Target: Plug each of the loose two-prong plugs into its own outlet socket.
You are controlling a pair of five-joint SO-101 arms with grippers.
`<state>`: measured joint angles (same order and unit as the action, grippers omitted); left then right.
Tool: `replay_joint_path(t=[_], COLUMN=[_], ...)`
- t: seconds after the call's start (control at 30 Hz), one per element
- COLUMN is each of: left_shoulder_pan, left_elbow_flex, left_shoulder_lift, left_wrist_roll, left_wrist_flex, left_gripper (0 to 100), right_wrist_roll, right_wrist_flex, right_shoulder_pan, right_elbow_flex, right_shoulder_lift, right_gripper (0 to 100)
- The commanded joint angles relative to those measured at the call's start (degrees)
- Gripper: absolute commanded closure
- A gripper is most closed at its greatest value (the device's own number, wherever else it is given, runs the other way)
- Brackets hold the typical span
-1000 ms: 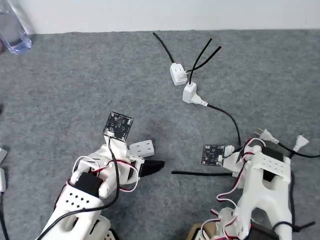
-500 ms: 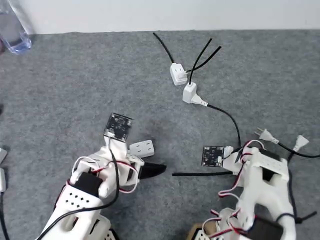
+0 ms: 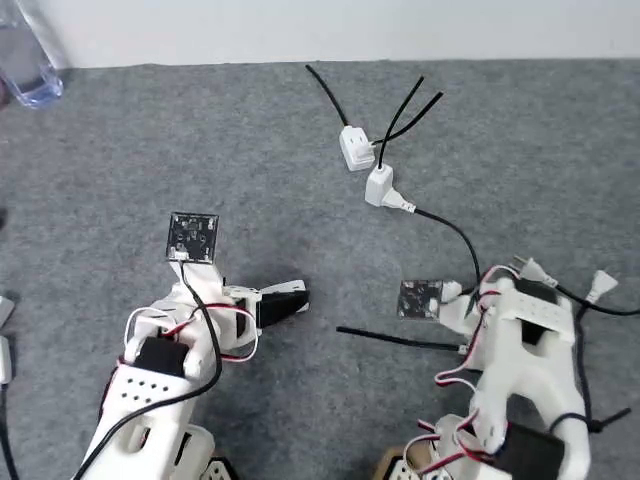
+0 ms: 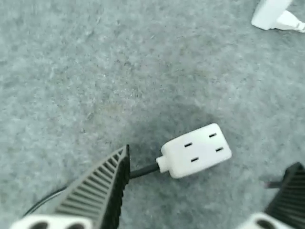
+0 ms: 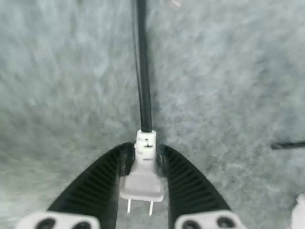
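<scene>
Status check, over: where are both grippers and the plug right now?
Left gripper jaws open, over outlet socket. Right gripper jaws shut on two-prong plug. Plug's black cord lies between the arms.

A robotics lab bench, it seems: grey felt mat backed by a white wall, left arm and right arm with bare servo wires.

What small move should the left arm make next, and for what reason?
Probably lower the left claw and close it on the white plastic socket block. Its jaws stand open, with the block lying loose on the grey carpet between their tips, while the right claw grips a white two-prong plug. A held socket should not slide when the plug is pushed in.
</scene>
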<state>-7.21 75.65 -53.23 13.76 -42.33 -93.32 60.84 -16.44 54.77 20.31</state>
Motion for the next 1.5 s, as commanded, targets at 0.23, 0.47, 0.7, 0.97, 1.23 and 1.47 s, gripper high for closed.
replay_joint_path(t=[0.23,0.47,0.7,0.97,1.23,1.47], left_shoulder_pan=[2.99,2.99,2.99,2.99,2.99,2.99], left_elbow_flex=[-2.59,-2.51,-2.51,-2.42,-2.42,-2.42], left_shoulder_lift=[13.01,13.10,13.10,13.10,13.19,13.10], left_wrist_roll=[0.88,0.88,0.88,0.88,0.88,0.88], left_wrist_flex=[7.65,7.38,7.38,7.38,7.38,7.47], left_gripper=[54,54,54,54,54,54], right_wrist_roll=[27.25,36.31,53.45,89.41,104.00,106.37], right_wrist_flex=[11.65,9.63,9.63,8.66,0.40,-6.64], right_shoulder_pan=[13.41,12.18,7.96,1.10,7.16,15.78], right_elbow_flex=[-4.57,-4.92,-6.24,-6.24,-5.71,-1.85], right_shoulder_lift=[17.01,18.33,18.42,18.42,17.71,17.98], right_gripper=[99.0,99.0,99.0,99.1,98.7,99.0])
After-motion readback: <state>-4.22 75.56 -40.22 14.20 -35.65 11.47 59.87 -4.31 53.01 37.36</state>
